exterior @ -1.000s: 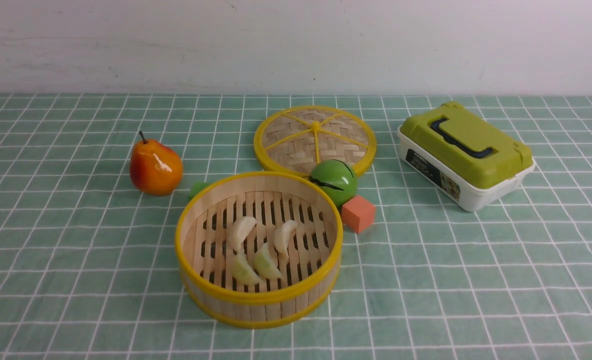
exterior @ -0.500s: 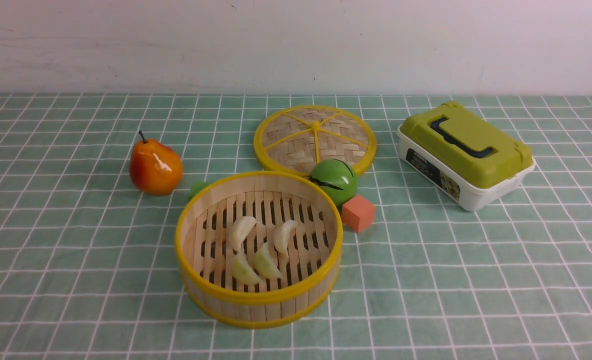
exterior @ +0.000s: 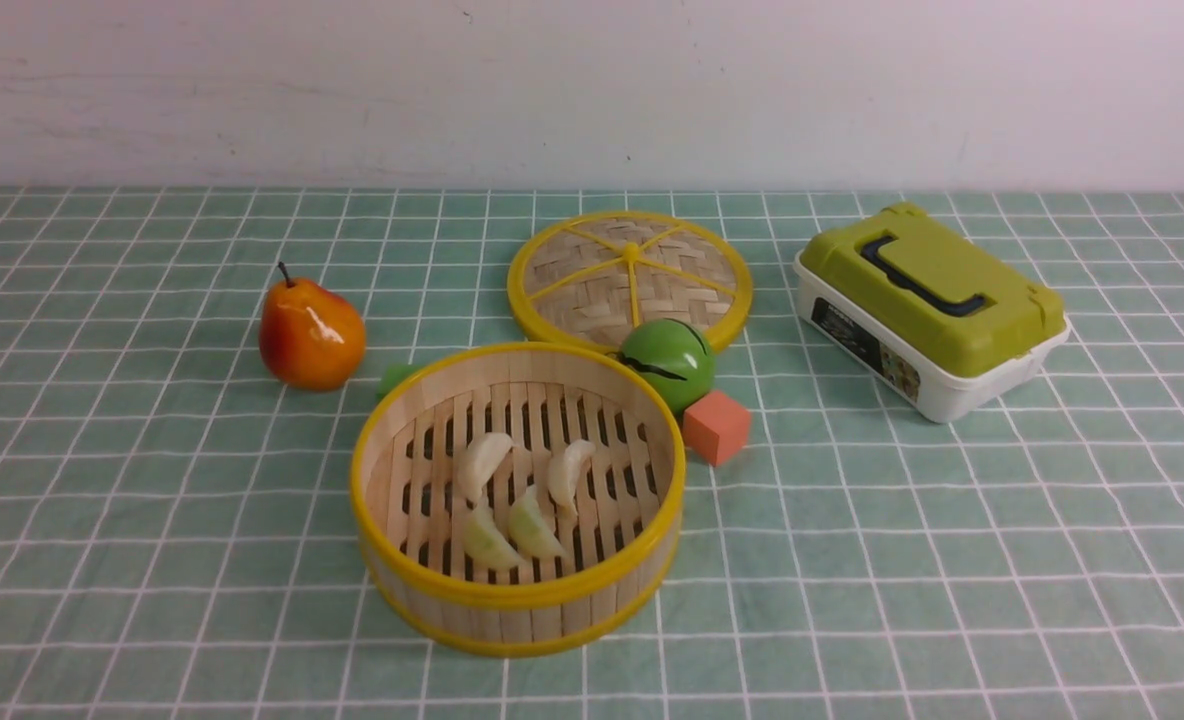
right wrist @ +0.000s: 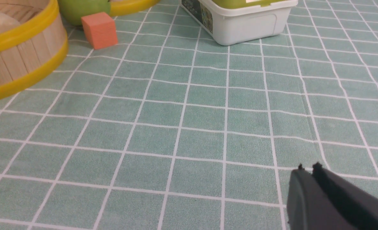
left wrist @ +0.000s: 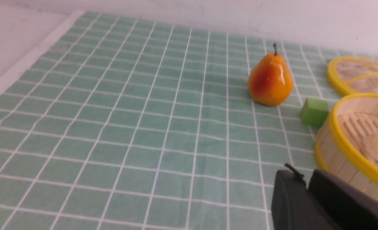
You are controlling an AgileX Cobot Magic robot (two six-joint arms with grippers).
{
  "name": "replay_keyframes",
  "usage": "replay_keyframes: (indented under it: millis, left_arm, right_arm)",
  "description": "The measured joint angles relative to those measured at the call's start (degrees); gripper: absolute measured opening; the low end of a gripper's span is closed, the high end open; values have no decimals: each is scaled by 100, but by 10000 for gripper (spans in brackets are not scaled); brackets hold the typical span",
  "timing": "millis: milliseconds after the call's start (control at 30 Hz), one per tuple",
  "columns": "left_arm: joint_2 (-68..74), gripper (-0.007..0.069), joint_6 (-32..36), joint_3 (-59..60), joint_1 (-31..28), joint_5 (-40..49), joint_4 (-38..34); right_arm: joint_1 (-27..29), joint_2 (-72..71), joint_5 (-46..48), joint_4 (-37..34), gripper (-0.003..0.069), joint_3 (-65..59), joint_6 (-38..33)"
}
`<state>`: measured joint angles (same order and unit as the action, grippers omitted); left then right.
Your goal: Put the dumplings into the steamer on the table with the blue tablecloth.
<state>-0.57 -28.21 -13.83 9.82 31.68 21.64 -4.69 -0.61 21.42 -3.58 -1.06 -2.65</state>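
Observation:
The steamer [exterior: 517, 600] stands on the blue tablecloth [exterior: 152, 500] near the table's front middle. Several dumplings lie on its slatted floor: two cream-white ones [exterior: 482, 462] [exterior: 570, 470] and two pale green ones [exterior: 487, 540] [exterior: 532, 525]. Neither arm shows in the front view. In the left wrist view my left gripper [left wrist: 305, 175] hangs just beside the steamer's wall [left wrist: 336, 159], fingers together and holding nothing. In the right wrist view my right gripper [right wrist: 307, 168] is over bare cloth, well away from the steamer [right wrist: 19, 57], also shut and holding nothing.
A woven lid [exterior: 630, 275] lies behind the steamer. A green ball [exterior: 668, 362] and an orange cube [exterior: 717, 427] sit at its right rear. A small green cube [exterior: 395, 377] and a pear [exterior: 310, 335] are at its left rear. A green-lidded white box [exterior: 932, 305] stands far right.

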Motion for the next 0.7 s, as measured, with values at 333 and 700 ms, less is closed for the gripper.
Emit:
replay_keyframes:
  millis: [333, 700]
  left_arm:
    - [-8, -14, 929, 1484, -745, -892, -1733]
    - [-8, -14, 1016, 1544, -745, -883, -1951]
  right_arm:
    - [0, 0, 12, 0, 43, 0, 0]
    - [0, 0, 12, 0, 60, 0, 0]
